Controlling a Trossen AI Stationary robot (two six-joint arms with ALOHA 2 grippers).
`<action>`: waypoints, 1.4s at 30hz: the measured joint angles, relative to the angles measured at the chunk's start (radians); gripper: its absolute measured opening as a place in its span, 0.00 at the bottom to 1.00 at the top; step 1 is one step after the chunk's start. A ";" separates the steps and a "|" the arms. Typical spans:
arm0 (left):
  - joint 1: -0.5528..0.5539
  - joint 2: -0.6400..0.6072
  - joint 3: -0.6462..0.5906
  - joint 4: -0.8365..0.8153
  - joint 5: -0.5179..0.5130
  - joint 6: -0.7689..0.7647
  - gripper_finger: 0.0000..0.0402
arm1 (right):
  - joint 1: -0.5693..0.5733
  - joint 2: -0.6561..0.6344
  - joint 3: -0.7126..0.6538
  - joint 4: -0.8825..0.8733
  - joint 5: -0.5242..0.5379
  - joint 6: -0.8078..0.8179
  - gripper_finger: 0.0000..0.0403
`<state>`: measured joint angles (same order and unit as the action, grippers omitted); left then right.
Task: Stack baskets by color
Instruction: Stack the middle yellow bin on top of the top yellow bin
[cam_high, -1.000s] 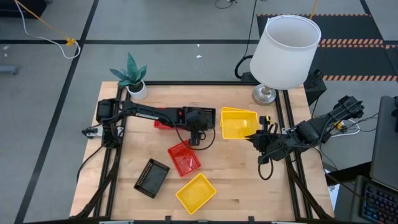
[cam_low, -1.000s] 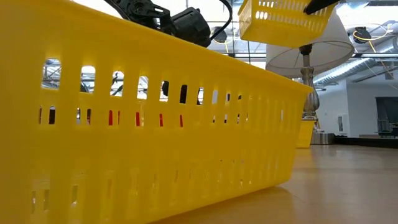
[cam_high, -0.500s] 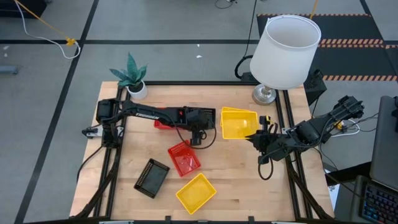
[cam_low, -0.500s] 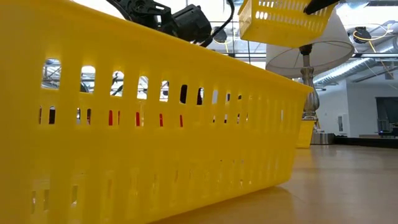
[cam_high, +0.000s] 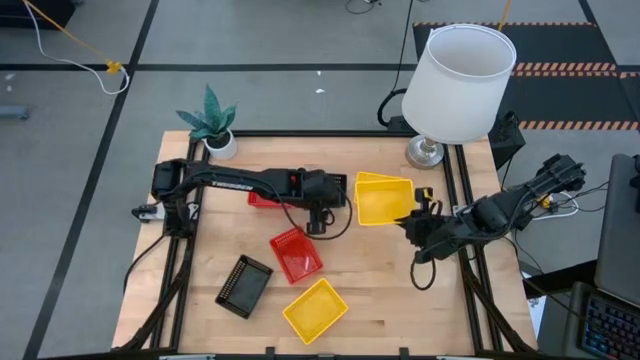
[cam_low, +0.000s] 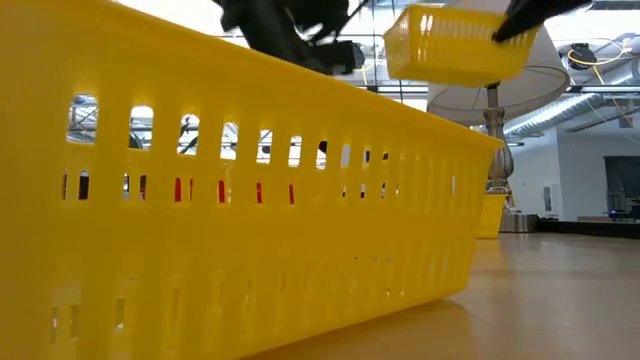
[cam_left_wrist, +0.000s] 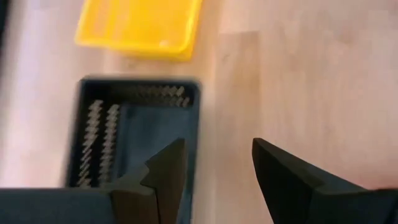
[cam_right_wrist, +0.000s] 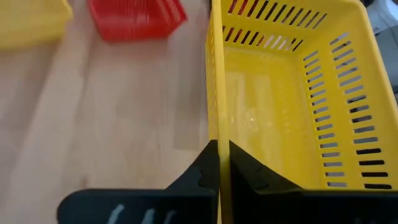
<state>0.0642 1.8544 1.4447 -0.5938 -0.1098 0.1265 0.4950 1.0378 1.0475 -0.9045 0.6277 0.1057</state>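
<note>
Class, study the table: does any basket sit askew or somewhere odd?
Yes: one yellow basket hangs off the table, pinched by its rim in the right gripper. The black basket and loose yellow basket lie skewed to the table edges.

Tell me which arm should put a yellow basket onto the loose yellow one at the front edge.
Right. Its end effector is shut on the wall of a yellow basket, held above the table. The left end effector is open and empty.

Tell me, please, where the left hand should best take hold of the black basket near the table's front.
Probably one thin side wall of the black basket, from straight above. It lies flat, open side up, apart from its neighbours, so an open left hand could straddle the rim.
</note>
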 joint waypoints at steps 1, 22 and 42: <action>-0.005 -0.012 0.016 -0.043 -0.035 -0.015 0.46 | -0.006 0.000 -0.016 0.006 0.000 -0.019 0.01; -0.057 -0.495 -0.342 0.105 -0.217 -0.057 0.46 | -0.305 -0.001 -0.287 0.296 -0.074 -0.193 0.01; -0.051 -0.502 -0.357 0.134 -0.215 -0.057 0.46 | -0.464 0.000 -0.392 0.453 -0.218 -0.178 0.01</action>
<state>0.0132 1.3529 1.0874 -0.4597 -0.3244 0.0692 0.0311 1.0379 0.6552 -0.4510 0.4099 -0.0718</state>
